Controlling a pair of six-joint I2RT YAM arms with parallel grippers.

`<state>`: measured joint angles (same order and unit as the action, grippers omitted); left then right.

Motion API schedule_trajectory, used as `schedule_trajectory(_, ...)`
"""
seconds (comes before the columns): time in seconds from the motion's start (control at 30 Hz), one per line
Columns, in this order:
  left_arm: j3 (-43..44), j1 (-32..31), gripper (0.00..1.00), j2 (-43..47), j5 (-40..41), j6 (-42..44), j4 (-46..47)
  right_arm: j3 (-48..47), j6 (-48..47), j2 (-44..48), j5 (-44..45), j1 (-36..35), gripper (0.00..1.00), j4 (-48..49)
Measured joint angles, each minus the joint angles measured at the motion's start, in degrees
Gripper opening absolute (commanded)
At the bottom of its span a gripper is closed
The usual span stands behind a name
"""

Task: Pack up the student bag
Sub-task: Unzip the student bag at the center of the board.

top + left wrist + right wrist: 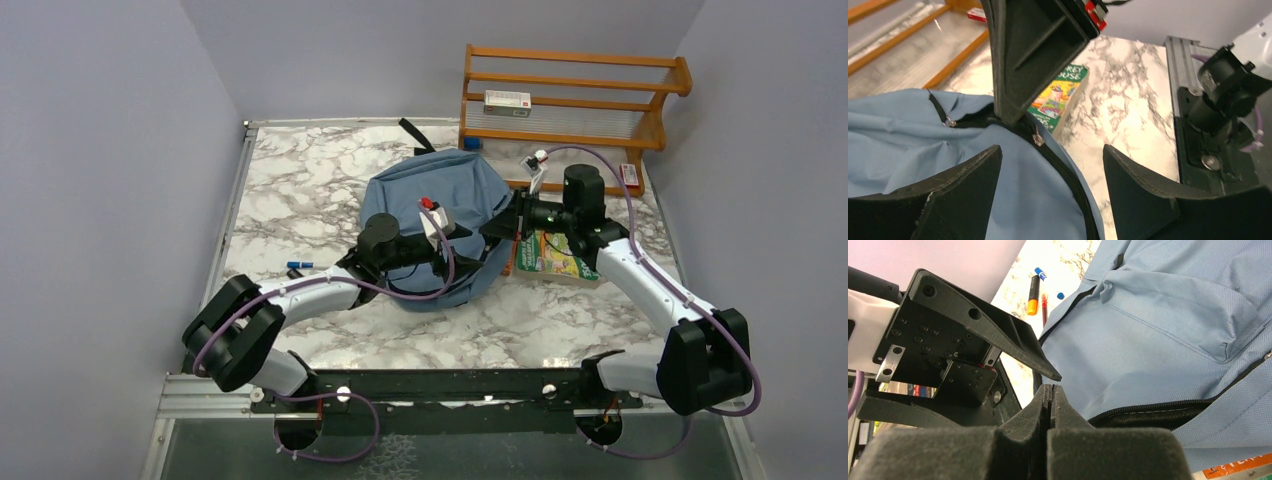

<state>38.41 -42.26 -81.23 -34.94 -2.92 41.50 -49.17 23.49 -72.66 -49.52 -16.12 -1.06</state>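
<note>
Left gripper [1050,152]: jaws apart, hovering over the student bag [440,185], with blue fabric and the dark zipper edge [1068,175] directly beneath it. Right gripper [1050,390]: jaws pressed together, tips at that same zipper edge just ahead of the left gripper; cannot tell whether fabric is pinched. Green book [555,258] lies just to the right of the right gripper's tips, beside the bag.
</note>
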Motion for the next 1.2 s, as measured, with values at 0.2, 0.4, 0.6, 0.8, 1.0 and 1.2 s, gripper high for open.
schedule_trajectory(0.2,-1.0,-1.3,0.71,-3.3,6.4,-1.3,8.4,1.3,0.2,0.0,-0.4,0.0,0.00,1.2)
schedule_trajectory(0.4,-1.0,-1.3,0.63,-8.1,7.8,-4.9,14.5,2.0,0.7,0.0,-0.8,0.0,0.01,1.7)
schedule_trajectory(0.6,-0.9,-1.3,0.55,-10.9,7.5,-8.0,18.8,2.2,1.1,0.4,-0.8,0.0,0.00,2.1)
schedule_trajectory(0.8,-0.8,-1.3,0.46,-12.7,7.3,-11.3,23.0,2.5,1.2,0.4,-0.8,0.0,0.01,2.3)
schedule_trajectory(1.0,-0.1,-1.3,0.42,-14.9,6.0,-14.2,26.3,2.5,1.6,0.4,-0.9,0.0,0.01,2.3)
schedule_trajectory(1.2,0.4,-1.3,0.37,-16.2,5.0,-15.6,27.9,2.5,1.6,0.4,-1.0,0.0,0.01,2.4)
